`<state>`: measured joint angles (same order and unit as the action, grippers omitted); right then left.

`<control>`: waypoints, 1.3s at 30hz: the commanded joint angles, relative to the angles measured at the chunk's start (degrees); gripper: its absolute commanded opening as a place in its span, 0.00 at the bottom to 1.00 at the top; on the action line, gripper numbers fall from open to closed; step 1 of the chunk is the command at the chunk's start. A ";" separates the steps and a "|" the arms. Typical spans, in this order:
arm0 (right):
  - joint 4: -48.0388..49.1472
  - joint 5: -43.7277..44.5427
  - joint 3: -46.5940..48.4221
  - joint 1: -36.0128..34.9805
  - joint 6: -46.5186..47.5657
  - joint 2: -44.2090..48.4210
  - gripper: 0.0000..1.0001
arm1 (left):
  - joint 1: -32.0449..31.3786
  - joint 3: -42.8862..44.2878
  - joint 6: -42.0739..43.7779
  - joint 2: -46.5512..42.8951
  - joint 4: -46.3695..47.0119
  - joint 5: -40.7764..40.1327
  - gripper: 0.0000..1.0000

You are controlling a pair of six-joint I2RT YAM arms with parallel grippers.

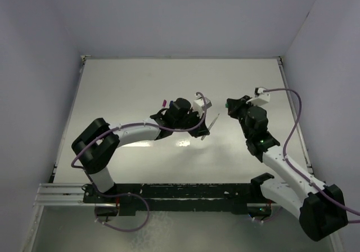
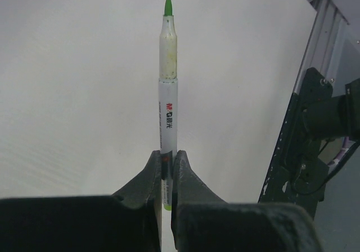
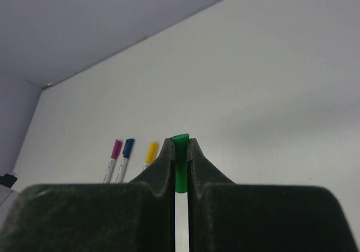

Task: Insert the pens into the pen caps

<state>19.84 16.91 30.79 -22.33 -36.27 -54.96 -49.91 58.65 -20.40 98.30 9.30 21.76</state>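
The green-tipped pen runs straight out from the left gripper. Its long axis is in line with the fingers, and the green nib is at the far end, pointing away from the wrist. The jaws are pinched tight on the barrel close to its back end (a bit of green shows low down between the fingers), so most of the pen juts free past the fingertips. From above, the pen shows as a thin pale line slanting out on the left gripper's right side. I can't tell from up there which end is the nib.

The right gripper is to the right of the left gripper, with a clear gap between the two. Its jaws are closed right down on the green cap. The cap sits lengthwise between the fingers, its outer end about level with the fingertips. I can't tell whether that outer end is the open mouth.

Three more pens lie side by side on the table, each with a cap on: the magenta-capped pen, the blue-capped pen and the yellow-capped pen. Their capped ends point away from the right wrist camera, their barrels running back toward it. From overhead only a magenta speck and a bit of the blue cap show, just off the left gripper's far left side (the arm hides the rest).
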 commanded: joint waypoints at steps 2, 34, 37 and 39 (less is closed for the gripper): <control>17.40 -1.53 -5.56 0.09 0.52 4.14 0.00 | 0.34 2.96 -5.58 0.55 8.77 6.46 0.00; 38.08 -6.98 -15.93 0.09 -8.14 1.53 0.00 | 1.94 3.14 -10.25 2.63 12.69 8.86 0.00; 38.16 -6.97 -15.88 0.09 -7.86 1.44 0.00 | 1.92 3.17 -10.18 2.45 12.75 8.83 0.00; 38.04 -6.97 -15.78 0.09 -7.85 1.35 0.00 | 1.93 3.08 -10.14 2.44 12.76 8.69 0.00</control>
<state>53.76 10.68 14.81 -22.33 -44.05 -53.65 -48.12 59.42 -30.46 100.75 18.85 29.43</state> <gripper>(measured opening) 0.034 0.050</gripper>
